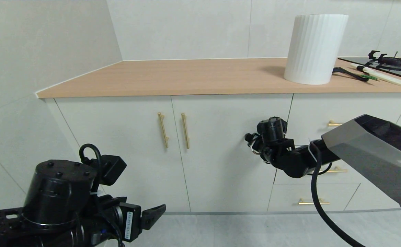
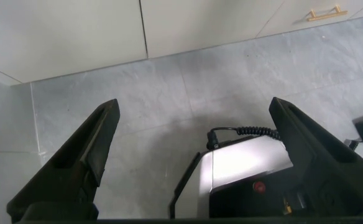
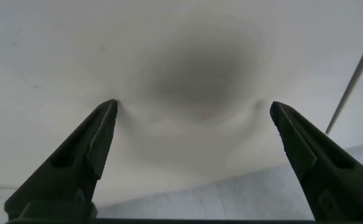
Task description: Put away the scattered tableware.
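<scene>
Wooden countertop over white cabinets with gold handles. A white ribbed holder stands upright on it, inside hidden from me. Tableware lies loose on the counter between the holder and the gas hob: a black utensil, partly behind the holder, and a long cream utensil. My right gripper is spread wide, tips at a cabinet door below the counter. My left gripper hangs low over the grey tile floor, also wide apart, holding nothing.
</scene>
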